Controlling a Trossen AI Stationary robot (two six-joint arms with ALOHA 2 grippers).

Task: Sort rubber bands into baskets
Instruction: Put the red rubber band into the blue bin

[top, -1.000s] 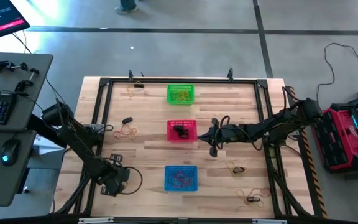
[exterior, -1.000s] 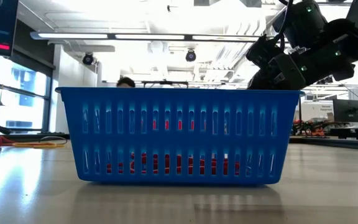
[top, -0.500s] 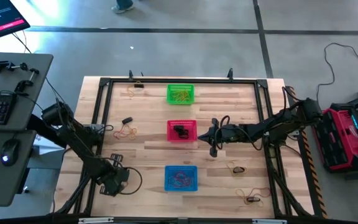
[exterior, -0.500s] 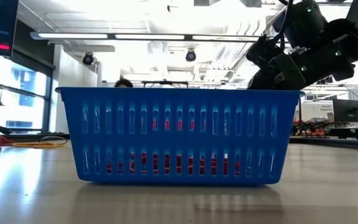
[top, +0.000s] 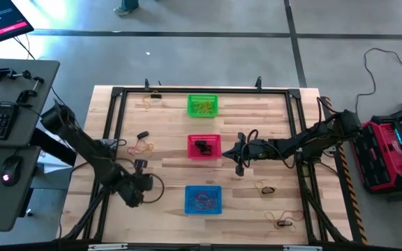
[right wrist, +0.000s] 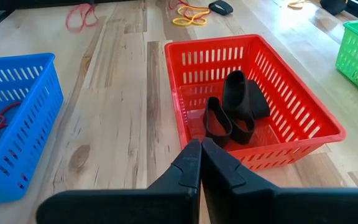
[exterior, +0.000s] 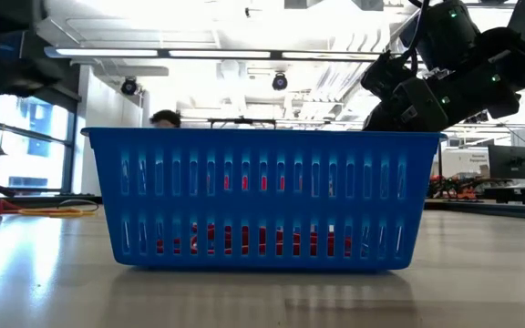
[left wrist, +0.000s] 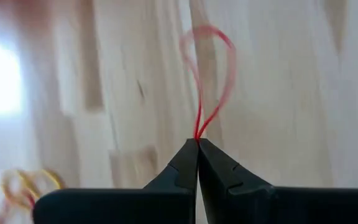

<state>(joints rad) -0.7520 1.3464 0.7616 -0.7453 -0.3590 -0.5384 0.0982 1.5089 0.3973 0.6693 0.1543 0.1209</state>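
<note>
Left gripper: fingers pressed together on a red rubber band, whose loop hangs out past the tips over the wooden worktop; in the high view this gripper sits toward the worktop's left edge and near side, just left of the blue basket
Right gripper: closed with nothing between the fingers; in the high view it hovers just right of the red basket, about mid-worktop
Green basket: near the far edge, in line with the other two; holds yellow-tan bands
Red basket contents: black bands piled on its floor
Blue basket contents: red bands, also showing through the mesh in the low view
Loose bands, left side: a yellow-tan cluster with a small black piece beside it, between the left edge and the red basket; another few at the far left corner
Loose bands, right side: one group right of the blue basket, another close to the near right corner
The held red band: seen from the right wrist, hanging over the wood beyond the blue basket
</note>
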